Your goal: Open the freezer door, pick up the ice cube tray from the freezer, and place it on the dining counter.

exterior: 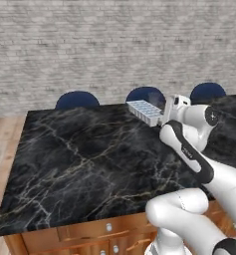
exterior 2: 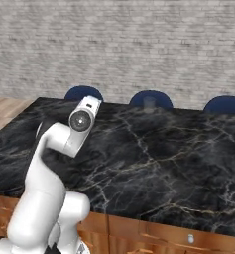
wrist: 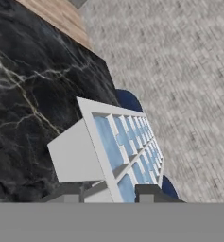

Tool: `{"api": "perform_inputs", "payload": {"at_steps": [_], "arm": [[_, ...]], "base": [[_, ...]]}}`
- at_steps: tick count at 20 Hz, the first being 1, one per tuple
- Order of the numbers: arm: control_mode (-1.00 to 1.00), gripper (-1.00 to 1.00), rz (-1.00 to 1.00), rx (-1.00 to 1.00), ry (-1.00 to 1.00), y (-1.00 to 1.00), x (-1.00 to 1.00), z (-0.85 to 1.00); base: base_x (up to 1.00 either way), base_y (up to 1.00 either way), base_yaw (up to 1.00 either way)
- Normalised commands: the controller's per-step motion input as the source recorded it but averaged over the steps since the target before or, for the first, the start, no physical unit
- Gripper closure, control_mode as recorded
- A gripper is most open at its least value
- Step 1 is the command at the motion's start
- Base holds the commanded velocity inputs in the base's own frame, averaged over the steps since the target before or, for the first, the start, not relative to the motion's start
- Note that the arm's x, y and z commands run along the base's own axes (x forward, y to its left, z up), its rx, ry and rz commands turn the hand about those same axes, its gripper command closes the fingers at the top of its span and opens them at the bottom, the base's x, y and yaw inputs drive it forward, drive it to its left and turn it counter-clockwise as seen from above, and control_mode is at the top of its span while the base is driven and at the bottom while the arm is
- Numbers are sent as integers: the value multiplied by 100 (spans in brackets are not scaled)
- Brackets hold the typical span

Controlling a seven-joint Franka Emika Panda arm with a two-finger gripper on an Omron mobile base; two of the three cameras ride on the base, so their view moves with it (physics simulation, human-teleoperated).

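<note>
Left base view: tool (exterior: 163, 117) is gripping the tray (exterior: 144, 112) by one end, carrying it level above the counter (exterior: 79, 159), probably for set-down. Right base view: arm is reaching forward over the counter's left side, wrist bent. Hand view: tips are pinching the tray's rim; cells facing up.

Black marble with white and tan veins on the dining counter (exterior: 79, 159), over a warm brown wooden base with small silver knobs. White frame and pale blue square cells in a grid on the ice cube tray (wrist: 118, 151). Pale grey-white brick pattern across the back wall (exterior: 114, 45). Dark navy on 3 chair backs (exterior: 77, 100). Light wood planks on the floor (exterior: 2, 134)
</note>
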Motion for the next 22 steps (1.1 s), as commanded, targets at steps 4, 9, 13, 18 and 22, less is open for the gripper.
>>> {"api": "perform_inputs", "payload": {"at_steps": [4,9,13,18,22], "arm": [[-100,100,1,0,3,0,100,-30],[-100,100,1,-2,8,4,91,-33],[-100,100,3,-2,13,1,65,-33],[-100,100,5,-2,4,2,44,-53],[-100,100,5,-1,0,2,43,-54]], "base": [[0,0,0],[0,0,0],[0,0,0],[0,0,0],[0,0,0]]}}
